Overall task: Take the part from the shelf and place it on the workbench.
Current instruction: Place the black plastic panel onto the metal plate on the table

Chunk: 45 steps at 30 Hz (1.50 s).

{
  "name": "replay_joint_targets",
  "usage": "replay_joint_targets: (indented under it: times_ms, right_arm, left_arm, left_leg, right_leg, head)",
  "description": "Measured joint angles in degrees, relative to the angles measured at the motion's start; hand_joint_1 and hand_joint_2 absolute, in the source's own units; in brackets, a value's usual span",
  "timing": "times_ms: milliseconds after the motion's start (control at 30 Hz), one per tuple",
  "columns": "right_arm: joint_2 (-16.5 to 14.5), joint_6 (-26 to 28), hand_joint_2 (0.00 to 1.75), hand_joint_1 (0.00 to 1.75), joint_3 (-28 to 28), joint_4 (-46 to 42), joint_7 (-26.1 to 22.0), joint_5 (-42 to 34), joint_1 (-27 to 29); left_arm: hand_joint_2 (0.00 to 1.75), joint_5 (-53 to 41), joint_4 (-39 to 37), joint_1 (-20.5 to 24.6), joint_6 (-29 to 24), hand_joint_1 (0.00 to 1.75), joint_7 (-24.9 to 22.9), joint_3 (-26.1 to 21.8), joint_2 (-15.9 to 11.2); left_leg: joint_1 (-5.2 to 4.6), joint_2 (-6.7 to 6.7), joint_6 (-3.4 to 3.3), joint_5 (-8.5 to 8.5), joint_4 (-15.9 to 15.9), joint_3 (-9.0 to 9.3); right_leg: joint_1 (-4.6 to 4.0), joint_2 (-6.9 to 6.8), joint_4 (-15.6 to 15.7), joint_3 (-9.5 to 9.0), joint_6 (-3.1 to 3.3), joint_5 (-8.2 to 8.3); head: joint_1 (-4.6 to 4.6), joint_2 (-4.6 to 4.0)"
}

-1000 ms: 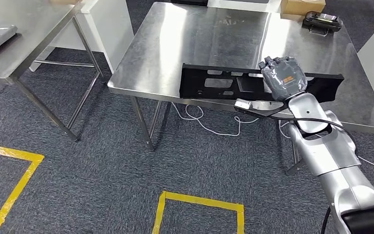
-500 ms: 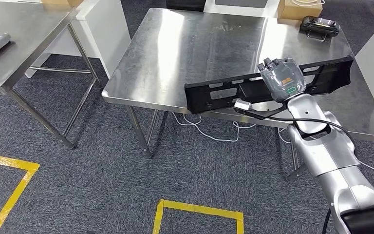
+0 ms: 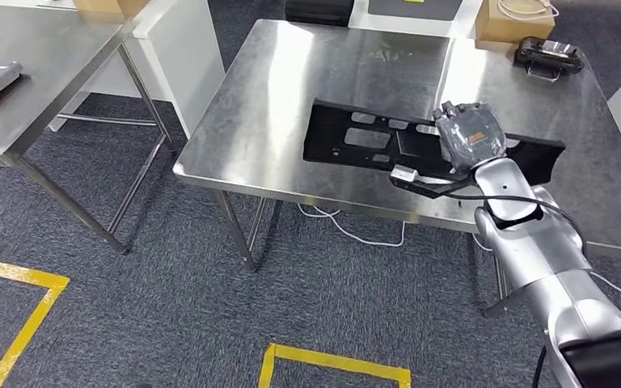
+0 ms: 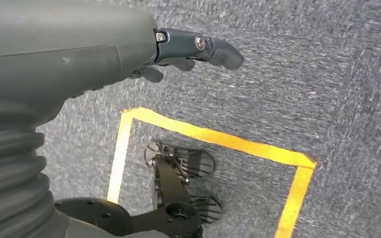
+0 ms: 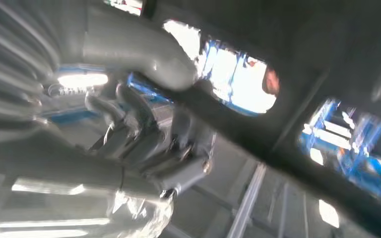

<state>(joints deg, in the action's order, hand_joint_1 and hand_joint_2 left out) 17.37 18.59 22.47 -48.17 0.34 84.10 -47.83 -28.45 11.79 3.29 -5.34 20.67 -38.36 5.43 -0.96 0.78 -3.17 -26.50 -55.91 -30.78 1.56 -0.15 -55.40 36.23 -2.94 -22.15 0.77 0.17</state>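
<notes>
A long black part (image 3: 372,139) with several cut-outs lies lengthwise over the near half of the steel workbench (image 3: 291,89). My right hand (image 3: 471,133) grips it a little right of its middle, back of the hand toward the camera. In the right wrist view the fingers (image 5: 144,134) curl around the part's dark edge (image 5: 278,148), with light showing through its openings. I cannot tell whether the part touches the bench top. My left hand (image 4: 188,47) hangs over the carpet with its fingers extended and nothing in them.
A cardboard box (image 3: 516,18) and a black device (image 3: 548,53) sit at the workbench's far right. A second steel table (image 3: 40,73) stands to the left. White cables (image 3: 356,230) trail under the bench. Yellow tape lines (image 3: 335,364) mark the carpet.
The view has shifted as the camera moved. The right hand has lowered the part a little; the part's left end swung away from me and now sits further in over the steel top.
</notes>
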Motion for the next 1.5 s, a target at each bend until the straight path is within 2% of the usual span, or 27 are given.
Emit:
replay_joint_targets:
  times_ms: [33,100,167,233,300,333,367,467,500,600,633,733,800,833,867,933,1000,1067,1100,1167,1267,1300,1333,1367,1400,1467,1500]
  right_arm:
    - [0.0,0.2,1.75,1.69,-0.1,0.7,-0.1,-0.1,-0.2]
    - [0.1,0.3,1.75,1.69,-0.3,1.7,-0.3,-0.2,-0.4]
    - [0.1,0.4,1.75,1.69,-0.5,2.5,-0.4,-0.3,-0.8]
    - [0.0,0.4,1.75,1.69,-0.6,3.3,-0.5,-0.3,-0.8]
    - [-0.1,0.4,1.75,1.69,-0.5,4.1,-0.5,-0.3,-0.7]
    - [-0.2,0.4,1.75,1.69,-0.5,4.4,-0.5,-0.3,-0.7]
    - [-0.3,0.4,1.75,1.69,-0.6,4.6,-0.5,-0.3,-0.8]
    - [-0.6,0.4,1.75,1.69,-0.7,5.9,-0.5,-0.5,-1.7]
    - [-0.6,0.4,1.75,1.69,-0.7,6.5,-0.7,-0.6,-2.1]
    - [-0.4,0.6,1.75,1.69,-1.1,7.9,-1.1,-0.8,-4.1]
    - [-0.3,0.7,1.75,1.69,-1.3,8.6,-1.1,-0.9,-5.0]
    - [0.0,1.0,1.75,1.69,-1.7,11.0,-1.2,-1.1,-7.2]
    - [0.1,1.0,1.75,1.69,-1.7,12.3,-1.3,-1.2,-7.4]
    - [0.1,1.0,1.75,1.69,-1.8,12.9,-1.4,-1.2,-7.5]
    - [0.1,1.0,1.75,1.69,-1.9,13.3,-1.5,-1.3,-7.6]
    - [0.3,1.0,1.75,1.69,-2.2,14.1,-1.6,-1.4,-7.9]
    - [0.3,1.0,1.75,1.69,-2.4,14.9,-1.7,-1.4,-8.2]
    - [0.4,1.0,1.75,1.69,-2.5,15.5,-1.8,-1.5,-8.6]
    - [0.4,0.9,1.75,1.69,-2.6,15.7,-1.9,-1.5,-8.8]
    - [0.4,0.8,1.75,1.69,-2.6,16.1,-2.0,-1.6,-9.2]
    - [0.4,0.5,1.75,1.69,-2.8,17.1,-2.2,-1.8,-9.6]
    - [0.4,0.5,1.75,1.69,-2.9,17.5,-2.4,-1.8,-9.7]
    - [0.5,0.4,1.75,1.69,-2.9,18.0,-2.6,-1.9,-9.7]
    - [0.5,0.4,1.75,1.27,-3.0,18.4,-2.7,-1.9,-9.7]
    - [0.6,0.4,1.75,0.85,-3.0,18.8,-2.9,-2.0,-9.7]
    - [0.6,0.2,1.75,0.00,-3.0,19.5,-3.1,-2.0,-10.1]
    - [0.6,0.1,1.75,0.00,-3.0,19.8,-3.2,-2.0,-10.3]
  left_arm:
    - [1.75,-0.1,0.0,0.0,0.0,0.00,0.0,0.0,-0.1]
    - [1.75,-0.1,0.0,0.0,0.0,0.00,0.1,-0.1,-0.2]
    - [1.75,-0.2,0.0,0.0,0.0,0.00,0.1,-0.1,-0.3]
    - [1.75,-0.3,0.0,0.0,0.0,0.00,0.1,-0.1,-0.3]
    - [1.75,-0.3,0.0,-0.1,0.0,0.00,0.1,-0.1,-0.3]
    - [1.75,-0.3,0.0,-0.1,0.0,0.00,0.1,-0.1,-0.3]
    - [1.75,-0.3,0.0,-0.1,0.0,0.00,0.1,-0.1,-0.3]
    - [1.75,-0.3,-0.1,-0.3,0.0,0.00,-0.1,-0.3,-0.8]
    - [1.75,-0.3,-0.1,-0.3,-0.1,0.00,-0.2,-0.3,-0.9]
    - [1.75,-0.3,-0.1,-0.2,-0.1,0.00,-0.3,-0.5,-0.9]
    - [1.75,-0.3,-0.1,-0.1,-0.2,0.00,-0.3,-0.6,-0.8]
    - [1.75,-0.4,-0.1,0.0,-0.4,0.00,-0.3,-1.0,-0.6]
    - [1.75,-0.4,-0.1,-0.1,-0.6,0.00,-0.3,-1.1,-0.3]
    - [1.75,-0.4,-0.1,-0.1,-0.6,0.00,-0.3,-1.1,-0.2]
    - [1.75,-0.4,-0.2,-0.2,-0.7,0.00,-0.3,-1.2,-0.1]
    - [1.75,-0.4,-0.2,-0.2,-0.8,0.00,-0.3,-1.4,0.1]
    - [1.75,-0.4,-0.2,-0.1,-0.8,0.00,-0.2,-1.5,0.1]
    - [1.75,-0.4,-0.2,-0.1,-1.2,0.00,0.4,-1.6,0.1]
    - [1.75,-0.3,-0.1,-0.1,-1.5,0.00,1.2,-1.7,0.0]
    - [1.75,0.2,0.0,-0.1,-2.8,0.00,4.1,-2.1,0.0]
    - [1.75,0.8,0.0,0.1,-7.6,0.00,9.5,-3.1,0.2]
    - [1.75,0.7,0.0,0.0,-9.5,0.00,11.0,-3.4,0.3]
    - [1.75,0.7,0.0,0.0,-11.1,0.00,12.1,-3.6,0.4]
    - [1.75,0.7,0.0,0.0,-12.1,0.00,12.7,-3.8,0.4]
    - [1.75,0.6,0.0,0.0,-13.0,0.00,13.1,-4.1,0.5]
    - [1.75,0.6,0.0,0.0,-13.7,0.00,13.3,-4.3,0.5]
    - [1.75,0.7,0.0,0.0,-13.7,0.00,13.3,-4.4,0.5]
  left_leg:
    - [-0.01,0.00,0.21,-0.39,-0.2,0.01]
    - [0.31,-0.25,0.86,-0.44,-2.3,-0.93]
    - [0.79,-0.65,1.84,-0.49,-8.4,-4.60]
    - [1.12,-0.89,2.53,-2.97,-15.8,-9.69]
    - [1.10,-0.91,2.38,-5.67,-18.1,-13.10]
    - [0.94,-0.88,1.84,-5.39,-16.5,-13.54]
    - [0.61,-0.80,0.93,-3.63,-13.4,-13.21]
    - [-1.56,0.76,-3.00,6.62,-2.5,-10.30]
    - [-2.08,1.30,-3.69,8.38,-0.5,-9.25]
    - [-2.25,1.52,-3.90,7.78,1.5,-6.16]
    - [-2.20,1.47,-4.15,7.48,1.8,-5.32]
    - [-2.00,1.27,-4.52,6.08,2.1,-3.56]
    - [-1.95,1.27,-4.22,4.98,2.1,-2.47]
    - [-1.95,1.29,-4.03,4.44,2.0,-1.80]
    - [-1.95,1.30,-3.84,3.90,2.0,-1.10]
    - [-2.02,1.32,-3.36,2.79,2.0,0.14]
    - [-2.12,1.36,-2.83,1.88,1.9,0.72]
    - [-2.23,1.43,-2.36,1.35,1.4,0.86]
    - [-2.28,1.35,-2.04,1.11,0.6,0.61]
    - [-1.93,0.81,-1.04,0.21,-3.5,-1.77]
    - [-0.08,-0.36,0.86,-3.21,-14.1,-9.20]
    - [0.48,-0.56,1.32,-3.83,-15.7,-10.99]
    - [0.94,-0.68,1.66,-3.25,-15.2,-11.77]
    - [1.26,-0.76,1.86,-1.29,-12.5,-11.44]
    - [1.48,-0.81,1.88,1.88,-8.3,-10.35]
    - [1.37,-0.83,1.52,6.71,-1.7,-8.37]
    - [1.16,-0.77,1.16,7.82,-0.2,-7.76]
  right_leg:
    - [-0.08,0.19,0.0,-0.33,0.87,-0.40]
    - [0.21,0.51,-0.1,-1.09,1.67,-0.62]
    - [0.29,0.76,-0.2,-2.15,2.30,-1.40]
    - [0.20,0.90,-0.2,-3.37,2.57,-2.47]
    - [-0.03,1.08,-0.1,-4.92,2.58,-3.71]
    - [-0.26,1.14,-0.1,-5.82,2.61,-4.37]
    - [-0.56,1.18,0.0,-6.80,2.64,-5.03]
    - [-1.25,1.39,0.8,-9.30,2.68,-7.00]
    - [-1.36,1.58,1.0,-10.14,2.62,-7.31]
    - [-1.86,1.90,-0.1,-11.63,1.74,-7.20]
    - [-1.95,1.78,-1.8,-10.90,1.53,-7.49]
    - [-1.78,1.19,-12.0,-4.24,1.73,-10.92]
    - [-1.58,0.96,-16.0,-0.05,1.43,-12.61]
    - [-1.49,0.88,-14.8,0.65,0.91,-11.71]
    - [-1.40,0.80,-11.6,0.40,0.22,-9.66]
    - [-1.34,0.47,-2.9,-1.41,-0.96,-3.85]
    - [-1.38,0.21,1.9,-2.92,-0.03,-0.96]
    - [-1.16,0.26,2.3,-3.75,1.74,-0.84]
    - [-0.90,0.34,2.4,-4.17,2.16,-0.70]
    - [-0.28,0.40,2.4,-4.98,2.82,-1.04]
    - [-0.28,0.44,2.4,-6.02,3.03,-2.23]
    - [-0.27,0.46,2.3,-6.55,2.90,-2.76]
    - [-0.23,0.47,2.3,-7.22,2.73,-3.34]
    - [-0.19,0.47,2.2,-7.96,2.57,-3.94]
    - [-0.16,0.48,2.2,-8.82,2.37,-4.59]
    - [-0.09,0.51,2.4,-10.15,1.92,-5.55]
    - [-0.11,0.53,2.5,-10.43,1.57,-5.92]
  head:
    - [0.09,0.00]
    - [0.17,0.00]
    - [0.21,0.00]
    - [0.21,0.00]
    - [0.24,0.00]
    - [0.25,0.00]
    - [0.25,0.00]
    - [-0.07,0.00]
    - [-0.16,0.00]
    - [-0.21,-0.01]
    - [-0.22,-0.01]
    - [-0.20,0.00]
    - [-0.22,0.00]
    - [-0.22,0.00]
    - [-0.22,0.00]
    - [-0.19,0.00]
    - [-0.31,0.00]
    - [-0.44,0.00]
    - [-0.48,0.00]
    - [-0.27,0.00]
    - [0.02,0.00]
    - [0.03,0.00]
    - [0.04,0.00]
    - [0.02,0.00]
    - [0.02,0.00]
    - [-0.14,0.00]
    - [-0.09,0.00]
